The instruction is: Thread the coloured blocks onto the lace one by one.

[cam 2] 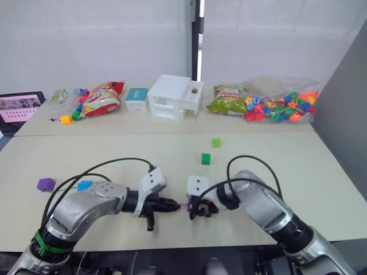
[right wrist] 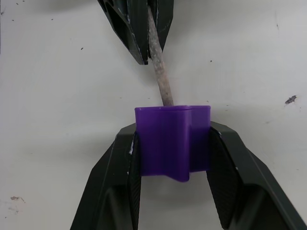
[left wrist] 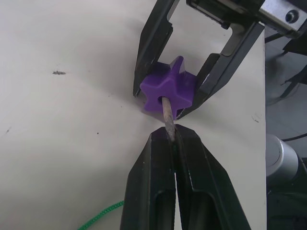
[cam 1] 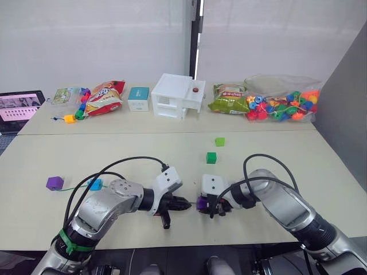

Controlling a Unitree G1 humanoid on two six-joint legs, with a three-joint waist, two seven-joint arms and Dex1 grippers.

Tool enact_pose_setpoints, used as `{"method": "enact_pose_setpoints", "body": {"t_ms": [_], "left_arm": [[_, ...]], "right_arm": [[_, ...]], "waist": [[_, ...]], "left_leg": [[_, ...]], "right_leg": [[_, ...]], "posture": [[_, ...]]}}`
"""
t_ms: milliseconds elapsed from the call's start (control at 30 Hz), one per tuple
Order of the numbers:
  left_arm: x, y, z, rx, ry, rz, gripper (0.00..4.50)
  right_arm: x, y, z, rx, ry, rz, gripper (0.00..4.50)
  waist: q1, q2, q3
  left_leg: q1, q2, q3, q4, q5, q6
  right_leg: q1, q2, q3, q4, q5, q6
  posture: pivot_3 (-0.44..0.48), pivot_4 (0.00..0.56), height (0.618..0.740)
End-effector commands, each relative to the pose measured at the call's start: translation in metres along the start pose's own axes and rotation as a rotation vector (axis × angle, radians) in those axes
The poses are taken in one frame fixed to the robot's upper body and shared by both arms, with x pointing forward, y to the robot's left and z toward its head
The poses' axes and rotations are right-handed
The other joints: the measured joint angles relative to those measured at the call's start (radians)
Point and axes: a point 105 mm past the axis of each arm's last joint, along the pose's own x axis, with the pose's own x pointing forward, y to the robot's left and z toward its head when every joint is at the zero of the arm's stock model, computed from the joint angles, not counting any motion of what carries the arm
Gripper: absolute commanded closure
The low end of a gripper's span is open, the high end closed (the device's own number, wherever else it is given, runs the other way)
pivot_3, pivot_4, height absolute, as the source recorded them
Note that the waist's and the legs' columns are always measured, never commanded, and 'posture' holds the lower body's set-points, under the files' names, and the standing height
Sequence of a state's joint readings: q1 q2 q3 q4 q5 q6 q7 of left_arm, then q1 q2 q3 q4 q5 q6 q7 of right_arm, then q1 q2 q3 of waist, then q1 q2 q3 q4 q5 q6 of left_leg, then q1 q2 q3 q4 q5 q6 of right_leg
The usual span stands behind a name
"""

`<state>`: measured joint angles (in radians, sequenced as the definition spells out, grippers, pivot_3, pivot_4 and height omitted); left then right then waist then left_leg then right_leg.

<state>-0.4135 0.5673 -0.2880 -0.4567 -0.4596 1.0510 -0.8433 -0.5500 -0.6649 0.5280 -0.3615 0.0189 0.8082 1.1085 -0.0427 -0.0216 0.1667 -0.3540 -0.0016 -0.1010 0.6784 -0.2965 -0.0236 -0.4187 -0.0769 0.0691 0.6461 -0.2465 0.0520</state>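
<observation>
My right gripper (right wrist: 172,132) is shut on a purple block (right wrist: 172,141), held just above the table near its front edge (cam 1: 202,203). My left gripper (left wrist: 172,136) is shut on the lace's stiff grey tip (left wrist: 167,112), and that tip enters the hole in the purple block (left wrist: 168,88). The green lace (left wrist: 98,220) trails back over the table. At the left lie a second purple block (cam 1: 55,183) and a blue block (cam 1: 95,184). A dark green block (cam 1: 211,157) and a light green block (cam 1: 219,141) lie behind the grippers.
Along the back stand a white box (cam 1: 175,94), a teal box (cam 1: 138,98), snack bags (cam 1: 105,97) (cam 1: 228,98), a clear bag of round beads (cam 1: 284,103), a yellow cube with a dark cord (cam 1: 69,118) and a laptop (cam 1: 20,106). The table's front edge is close.
</observation>
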Motion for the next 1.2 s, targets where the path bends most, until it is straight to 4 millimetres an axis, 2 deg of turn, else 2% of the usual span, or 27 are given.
{"method": "enact_pose_setpoints", "body": {"t_ms": [33,500,767,967,1200], "left_arm": [[0.007,-0.033,0.023,0.098,-0.091,-0.177,4.5],[0.024,-0.021,0.017,0.078,-0.133,-0.161,4.5],[0.039,-0.018,0.012,0.072,-0.169,-0.168,4.5],[0.049,-0.014,0.004,0.07,-0.171,-0.171,4.5],[0.055,-0.014,0.01,0.103,-0.18,-0.179,4.5]], "right_arm": [[0.01,-0.004,-0.005,0.01,0.034,-0.039,3.14],[0.001,-0.011,-0.021,-0.056,0.299,0.0,3.14],[-0.003,-0.004,-0.009,-0.057,0.322,0.021,3.14],[0.0,0.0,-0.017,0.009,0.332,0.031,3.14],[0.007,0.005,-0.02,0.03,0.315,0.05,3.14]], "waist": [[0.0,0.0,0.0],[0.017,0.0,-0.001],[0.033,0.0,-0.001],[0.034,-0.001,-0.003],[0.035,-0.001,-0.004]], "left_leg": [[0.0,0.0,0.0,0.0,0.0,0.0],[0.0,-0.001,0.0,0.001,0.0,-0.001],[0.001,-0.001,-0.001,0.002,0.0,-0.001],[0.002,-0.001,-0.002,0.001,0.0,-0.001],[0.005,-0.001,-0.004,0.001,0.0,-0.001]], "right_leg": [[0.0,0.0,0.0,0.0,0.0,0.0],[0.003,-0.001,0.0,-0.003,0.0,0.0],[0.006,-0.001,-0.001,-0.005,0.0,0.0],[0.008,-0.001,-0.002,-0.006,0.0,0.0],[0.014,-0.001,-0.004,-0.01,0.0,0.0]], "posture": [[0.0,0.15,0.74],[0.0,0.15,0.74],[0.0,0.15,0.74],[0.0,0.15,0.74],[0.0,0.15,0.74]]}}
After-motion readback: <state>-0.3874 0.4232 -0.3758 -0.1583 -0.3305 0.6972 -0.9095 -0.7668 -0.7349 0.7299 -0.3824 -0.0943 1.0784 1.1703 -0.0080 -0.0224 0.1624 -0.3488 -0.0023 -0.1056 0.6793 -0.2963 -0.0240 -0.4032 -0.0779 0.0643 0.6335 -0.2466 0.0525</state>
